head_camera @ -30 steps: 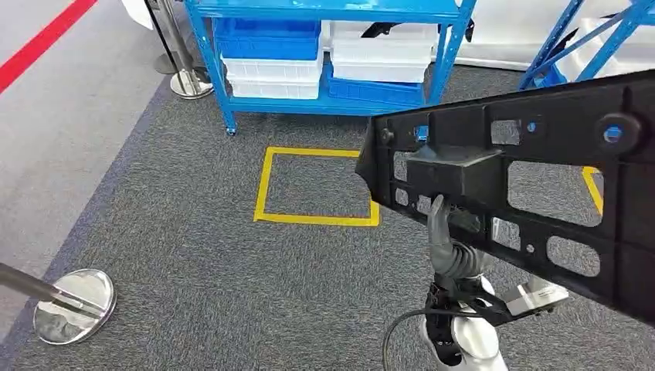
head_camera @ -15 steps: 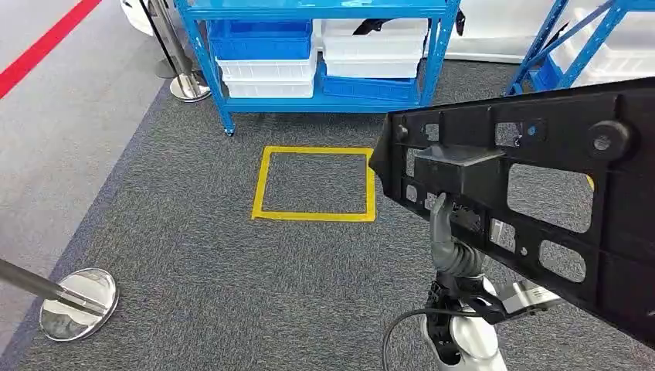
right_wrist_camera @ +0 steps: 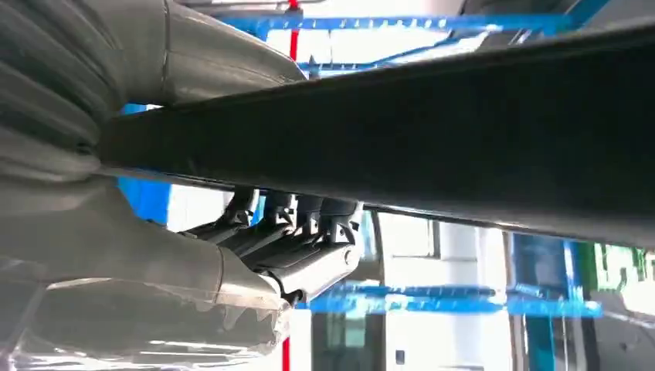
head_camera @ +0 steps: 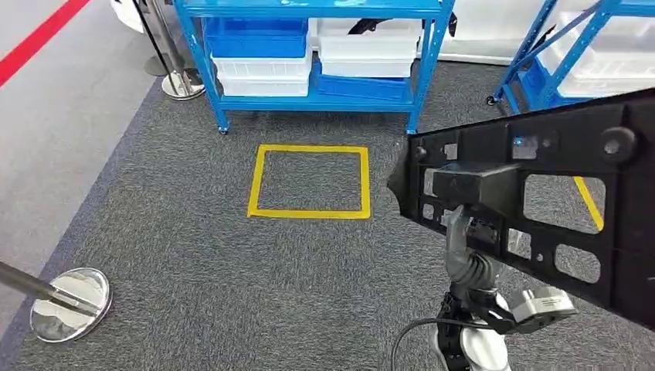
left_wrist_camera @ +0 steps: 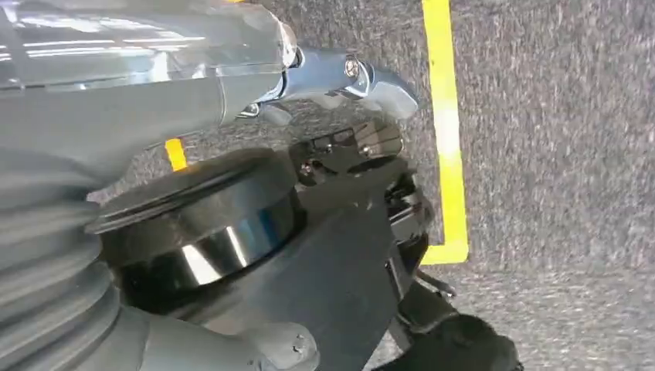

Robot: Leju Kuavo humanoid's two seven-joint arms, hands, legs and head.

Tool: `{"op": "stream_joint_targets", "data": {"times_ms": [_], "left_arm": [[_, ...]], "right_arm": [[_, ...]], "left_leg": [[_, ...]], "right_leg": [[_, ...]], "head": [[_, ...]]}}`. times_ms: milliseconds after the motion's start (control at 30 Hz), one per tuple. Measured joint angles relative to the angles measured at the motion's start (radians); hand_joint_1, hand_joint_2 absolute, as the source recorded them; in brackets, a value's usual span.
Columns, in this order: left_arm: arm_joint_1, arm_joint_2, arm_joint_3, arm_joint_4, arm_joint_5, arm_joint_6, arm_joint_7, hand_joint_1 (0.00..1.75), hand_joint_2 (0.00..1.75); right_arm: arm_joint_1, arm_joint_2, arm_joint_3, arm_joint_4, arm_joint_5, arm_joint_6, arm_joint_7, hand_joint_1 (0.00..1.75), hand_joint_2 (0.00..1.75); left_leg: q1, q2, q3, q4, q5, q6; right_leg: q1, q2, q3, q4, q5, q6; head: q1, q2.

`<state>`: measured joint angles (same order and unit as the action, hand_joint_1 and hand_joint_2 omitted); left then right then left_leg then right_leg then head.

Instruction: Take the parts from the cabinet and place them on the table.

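A large black plastic part [head_camera: 556,193], a long flat panel with cut-outs and a boxy lug, tilts across the right of the head view. My right hand [head_camera: 462,251] grips it from below, its fingers [head_camera: 456,228] reaching up behind the lug. In the right wrist view the part [right_wrist_camera: 432,147] runs as a dark bar, with my right hand [right_wrist_camera: 232,255] clamped on it, thumb on one face and fingers [right_wrist_camera: 301,232] on the other. My left hand [left_wrist_camera: 193,85] hangs over the carpet and holds nothing; its fingers [left_wrist_camera: 347,73] stretch out past the thumb.
A blue rack [head_camera: 309,46] with blue and white bins stands ahead. A second blue rack [head_camera: 587,54] is at the far right. A yellow taped square [head_camera: 309,182] marks the grey carpet. Chrome stanchion bases sit at the near left [head_camera: 68,304] and far left [head_camera: 181,81].
The whole picture has shifted as the camera moved: the racks sit further left. The black part stays in my right hand's grip, now a little further right in the picture.
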<state>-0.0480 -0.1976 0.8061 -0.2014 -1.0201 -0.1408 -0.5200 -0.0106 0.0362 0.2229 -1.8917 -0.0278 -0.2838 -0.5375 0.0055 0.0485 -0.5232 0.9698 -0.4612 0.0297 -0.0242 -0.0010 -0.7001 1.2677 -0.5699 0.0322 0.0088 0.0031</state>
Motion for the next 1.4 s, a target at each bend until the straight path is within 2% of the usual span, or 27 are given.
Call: {"op": "stream_joint_targets", "data": {"times_ms": [67, 100, 133, 167, 267, 333, 400, 433, 500, 567, 600, 633, 700, 767, 800, 833, 867, 933, 967, 1033, 1100, 1133, 1167, 1267, 1300, 1333, 1400], "left_arm": [[0.0, 0.0, 0.0, 0.0, 0.0, 0.0, 0.0, 0.0, 1.75], [-0.001, 0.0, 0.0, 0.0, -0.001, 0.0, 0.0, 0.0, 1.75], [-0.002, 0.003, 0.001, 0.0, -0.002, 0.0, 0.0, 0.0, 1.75], [-0.002, 0.004, 0.001, 0.0, -0.003, 0.0, -0.001, 0.0, 1.75], [-0.005, 0.006, 0.002, 0.0, -0.005, -0.001, -0.001, 0.0, 1.75], [-0.005, 0.006, 0.002, 0.0, -0.006, -0.003, -0.001, 0.0, 1.75], [-0.003, 0.006, 0.002, 0.0, -0.006, -0.007, -0.001, 0.0, 1.75], [-0.003, 0.006, 0.002, 0.0, -0.006, -0.009, -0.001, 0.0, 1.75], [-0.002, 0.006, 0.002, 0.0, -0.006, -0.012, -0.001, 0.0, 1.75], [-0.002, 0.007, 0.002, 0.0, -0.006, -0.014, -0.002, 0.0, 1.75], [-0.003, 0.008, 0.002, 0.0, -0.004, -0.004, -0.004, 0.0, 1.75], [-0.003, 0.013, 0.005, 0.0, 0.003, 0.016, -0.004, 0.0, 1.75], [-0.003, -0.004, 0.013, 0.0, 0.008, 0.06, -0.004, 0.0, 1.75], [-0.006, -0.016, 0.019, 0.0, 0.012, 0.084, -0.003, 0.0, 1.75], [-0.006, -0.024, 0.02, 0.0, 0.013, 0.085, -0.003, 0.0, 1.75], [-0.006, -0.028, 0.021, 0.0, 0.013, 0.087, -0.003, 0.0, 1.75], [-0.005, -0.034, 0.021, 0.0, 0.012, 0.087, -0.003, 0.0, 1.75], [-0.002, -0.042, 0.022, 0.001, 0.011, 0.085, -0.001, 0.0, 1.75], [-0.001, -0.045, 0.022, 0.001, 0.011, 0.084, 0.001, 0.0, 1.75], [-0.001, -0.05, 0.023, 0.002, 0.011, 0.084, 0.002, 0.0, 1.75], [-0.003, -0.054, 0.025, 0.002, 0.012, 0.084, 0.003, 0.0, 1.75], [-0.004, -0.052, 0.026, 0.002, 0.012, 0.084, 0.004, 0.0, 1.75], [-0.005, -0.052, 0.027, 0.002, 0.012, 0.082, 0.005, 0.0, 1.75], [-0.01, -0.054, 0.027, 0.002, 0.005, 0.08, 0.013, 0.0, 1.75], [-0.01, -0.054, 0.027, 0.002, 0.004, 0.081, 0.015, 0.0, 1.75], [-0.009, -0.054, 0.027, 0.002, 0.003, 0.08, 0.014, 0.0, 1.75], [-0.011, -0.055, 0.027, 0.002, 0.002, 0.08, 0.015, 0.0, 1.75]], "right_arm": [[0.0, 0.0, -0.003, 0.0, 0.0, -0.002, -0.001, 1.75, 1.75], [0.0, 0.0, -0.004, 0.0, 0.0, -0.002, -0.002, 1.75, 1.75], [0.0, 0.001, -0.004, -0.001, 0.0, -0.005, -0.003, 1.75, 1.75], [0.004, 0.001, -0.004, -0.004, 0.0, -0.006, -0.005, 1.75, 1.75], [0.011, 0.002, -0.015, -0.007, -0.003, -0.011, -0.01, 1.75, 1.75], [0.013, 0.004, -0.019, -0.013, -0.004, -0.011, -0.01, 1.75, 1.75], [0.013, 0.005, -0.019, -0.014, -0.004, -0.011, -0.011, 1.75, 1.75], [0.015, 0.005, -0.02, -0.014, -0.004, -0.011, -0.011, 1.75, 1.75], [0.017, 0.005, -0.021, -0.014, -0.004, -0.011, -0.011, 1.75, 1.75], [0.017, 0.005, -0.021, -0.015, -0.004, -0.011, -0.013, 1.75, 1.75], [0.018, 0.007, -0.023, -0.018, -0.004, -0.011, -0.015, 1.75, 1.75], [0.017, 0.008, -0.024, -0.018, -0.005, -0.012, -0.019, 1.75, 1.75], [0.021, 0.008, -0.025, -0.021, -0.01, -0.011, -0.023, 1.75, 1.75], [0.032, 0.008, -0.028, -0.032, -0.014, -0.01, -0.027, 1.75, 1.75], [0.036, 0.008, -0.03, -0.039, -0.015, -0.01, -0.029, 1.75, 1.75], [0.032, 0.008, -0.032, -0.043, -0.016, -0.01, -0.032, 1.75, 1.75], [0.028, 0.008, -0.033, -0.043, -0.016, -0.01, -0.031, 1.75, 1.75], [0.035, 0.008, -0.033, -0.043, -0.016, -0.011, -0.031, 1.75, 1.75], [0.037, 0.008, -0.034, -0.043, -0.016, -0.012, -0.031, 1.75, 1.75], [0.04, 0.008, -0.039, -0.044, -0.016, -0.012, -0.031, 1.75, 1.75], [0.039, 0.008, -0.042, -0.047, -0.016, -0.011, -0.033, 1.75, 1.75], [0.037, 0.008, -0.042, -0.047, -0.016, -0.011, -0.034, 1.75, 1.75], [0.038, 0.01, -0.042, -0.049, -0.015, -0.011, -0.035, 1.75, 1.75], [0.039, 0.01, -0.044, -0.05, -0.008, -0.011, -0.032, 1.75, 1.75], [0.039, 0.01, -0.044, -0.05, -0.006, -0.011, -0.032, 1.75, 1.75], [0.039, 0.01, -0.044, -0.05, -0.005, -0.011, -0.032, 1.75, 1.75], [0.038, 0.01, -0.045, -0.05, -0.004, -0.011, -0.031, 1.75, 1.75]], "left_leg": [[0.007, 0.016, -0.003, 0.018, -0.011, -0.012], [0.006, 0.023, -0.005, 0.033, -0.022, -0.023], [-0.002, 0.027, -0.012, 0.049, -0.031, -0.034], [-0.002, 0.031, -0.014, 0.05, -0.032, -0.037], [0.002, 0.052, -0.01, 0.055, -0.038, -0.048], [0.008, -0.017, -0.034, 0.113, -0.093, -0.057], [0.007, -0.037, -0.105, 0.271, -0.171, -0.058], [0.006, -0.038, -0.137, 0.34, -0.193, -0.056], [0.005, -0.039, -0.147, 0.356, -0.173, -0.046], [-0.005, -0.056, -0.076, 0.195, -0.07, -0.018], [-0.011, -0.095, -0.04, 0.114, -0.029, 0.0], [-0.007, -0.145, -0.025, 0.087, -0.039, 0.02], [-0.02, -0.134, -0.023, 0.072, -0.03, 0.024], [-0.026, -0.112, -0.008, 0.033, -0.021, 0.033], [-0.01, -0.086, 0.007, 0.0, -0.002, 0.025], [-0.011, -0.08, 0.015, -0.018, 0.003, 0.027], [-0.011, -0.064, 0.015, -0.02, 0.006, 0.026], [-0.011, -0.031, 0.011, -0.014, 0.002, 0.022], [-0.011, -0.017, 0.008, -0.01, 0.001, 0.021], [-0.008, 0.01, 0.003, 0.001, -0.006, 0.012], [-0.002, 0.033, -0.001, 0.024, -0.02, -0.002], [-0.007, 0.039, -0.009, 0.032, -0.029, -0.012], [-0.011, 0.048, -0.008, 0.045, -0.038, -0.019], [-0.009, 0.068, 0.005, 0.041, -0.038, -0.033], [-0.004, 0.054, 0.0, 0.048, -0.046, -0.041], [-0.001, 0.007, -0.008, 0.075, -0.076, -0.045], [0.0, -0.032, -0.067, 0.212, -0.159, -0.048]], "right_leg": [[-0.01, -0.019, 0.082, -0.154, 0.085, 0.008], [-0.011, -0.06, 0.114, -0.226, 0.092, 0.012], [0.001, -0.067, 0.112, -0.226, 0.083, -0.001], [-0.001, -0.048, 0.106, -0.217, 0.083, -0.02], [0.0, -0.021, 0.098, -0.216, 0.085, -0.039], [-0.001, -0.007, 0.096, -0.217, 0.09, -0.048], [0.003, 0.014, 0.09, -0.217, 0.093, -0.056], [0.008, 0.026, 0.088, -0.217, 0.094, -0.058], [0.014, 0.048, 0.088, -0.216, 0.096, -0.06], [0.023, 0.08, 0.091, -0.217, 0.098, -0.063], [0.021, 0.091, 0.091, -0.217, 0.1, -0.064], [0.017, 0.097, 0.087, -0.218, 0.104, -0.059], [-0.001, 0.121, 0.078, -0.221, 0.113, -0.043], [-0.002, 0.146, 0.078, -0.241, 0.127, -0.023], [0.002, 0.111, 0.077, -0.229, 0.122, -0.027], [0.01, 0.054, 0.064, -0.207, 0.099, -0.02], [0.011, 0.027, 0.036, -0.153, 0.059, -0.015], [0.003, 0.01, -0.035, -0.003, -0.008, -0.002], [0.0, 0.007, -0.049, 0.027, -0.012, 0.003], [-0.007, -0.001, -0.011, -0.037, 0.039, 0.014], [-0.01, -0.045, 0.097, -0.21, 0.108, 0.022], [-0.002, -0.07, 0.104, -0.221, 0.091, 0.008], [-0.003, -0.055, 0.102, -0.23, 0.1, -0.008], [0.001, -0.028, 0.095, -0.224, 0.1, -0.028], [-0.005, -0.018, 0.095, -0.229, 0.105, -0.036], [-0.005, -0.011, 0.093, -0.229, 0.107, -0.04], [-0.002, 0.005, 0.086, -0.229, 0.112, -0.047]], "head": [[0.0, 0.0], [0.0, 0.0], [0.007, 0.0], [0.002, 0.0], [0.001, 0.0], [-0.004, 0.0], [-0.005, 0.0], [-0.005, 0.0], [-0.005, 0.0], [-0.005, 0.0], [-0.005, 0.0], [0.003, 0.0], [-0.002, 0.0], [-0.003, 0.0], [-0.002, 0.0], [0.004, 0.0], [0.008, 0.0], [0.01, 0.0], [0.009, 0.0], [0.009, 0.0], [0.01, 0.0], [0.012, 0.0], [0.009, 0.0], [0.007, 0.0], [0.005, 0.0], [0.003, 0.0], [0.0, 0.0]]}}
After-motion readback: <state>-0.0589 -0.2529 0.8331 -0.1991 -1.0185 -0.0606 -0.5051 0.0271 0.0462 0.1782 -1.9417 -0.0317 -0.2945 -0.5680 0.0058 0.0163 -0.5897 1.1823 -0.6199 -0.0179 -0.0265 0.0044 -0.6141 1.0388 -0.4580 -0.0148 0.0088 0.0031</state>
